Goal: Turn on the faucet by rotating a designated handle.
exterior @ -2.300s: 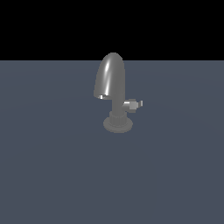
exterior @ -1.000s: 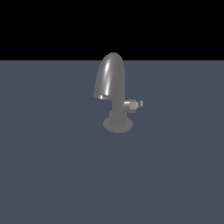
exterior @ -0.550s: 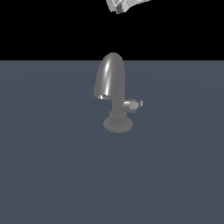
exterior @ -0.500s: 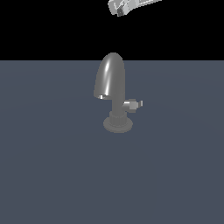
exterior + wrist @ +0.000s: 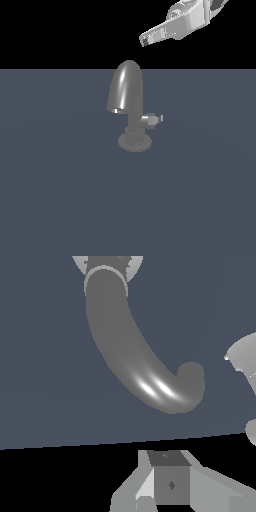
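The faucet stands upright on the dark grey surface, with a tall rounded hooded spout, a ribbed neck and a disc base. The handle, a small flat tab on a stub, sticks out from the neck toward the exterior view's right. My gripper hangs in the air above and to the right of the spout top, tilted, with its fingers together and nothing in them. It touches nothing. In the wrist view the curved spout lies ahead of the fingertips; I cannot pick out the handle there.
The flat dark grey surface spreads all around the faucet. A pale grey shape shows at the edge of the wrist view; I cannot tell what it is.
The gripper, out of view earlier, has come in at the top of the exterior view and moved lower and rightward. The faucet and handle have not moved.
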Robot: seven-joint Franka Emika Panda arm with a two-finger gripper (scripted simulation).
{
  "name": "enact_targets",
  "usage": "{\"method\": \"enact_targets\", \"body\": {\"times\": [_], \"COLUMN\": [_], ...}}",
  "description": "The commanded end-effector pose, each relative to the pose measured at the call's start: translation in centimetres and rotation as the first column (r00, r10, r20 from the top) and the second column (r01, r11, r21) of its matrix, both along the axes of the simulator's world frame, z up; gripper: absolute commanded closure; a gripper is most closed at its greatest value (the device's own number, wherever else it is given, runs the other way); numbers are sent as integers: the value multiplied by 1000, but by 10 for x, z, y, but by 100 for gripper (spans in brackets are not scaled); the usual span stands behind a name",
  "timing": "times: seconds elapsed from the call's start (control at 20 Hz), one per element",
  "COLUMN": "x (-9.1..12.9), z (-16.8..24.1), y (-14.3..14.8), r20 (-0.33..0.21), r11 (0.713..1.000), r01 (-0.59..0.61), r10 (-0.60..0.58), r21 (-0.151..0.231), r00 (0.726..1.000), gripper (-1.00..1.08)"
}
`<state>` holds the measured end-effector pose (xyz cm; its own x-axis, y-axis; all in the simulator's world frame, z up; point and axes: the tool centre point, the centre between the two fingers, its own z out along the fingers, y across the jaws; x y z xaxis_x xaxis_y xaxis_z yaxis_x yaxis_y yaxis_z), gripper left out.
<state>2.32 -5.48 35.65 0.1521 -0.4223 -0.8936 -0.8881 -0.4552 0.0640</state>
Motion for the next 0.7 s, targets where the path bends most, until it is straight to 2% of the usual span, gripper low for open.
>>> {"method": "enact_targets", "body": {"times": [0.0,0.35,0.65], "x": [6,17,20], "z": [-13,-53,-91], "y": [-7,-24,-37], "r20": [-51,-198,-329], "r11": [998,976,935], "r01": [52,200,335], "r10": [-50,-181,-283], "r21": [27,84,114], "r00": [997,963,901], "gripper": [108,108,108]}}
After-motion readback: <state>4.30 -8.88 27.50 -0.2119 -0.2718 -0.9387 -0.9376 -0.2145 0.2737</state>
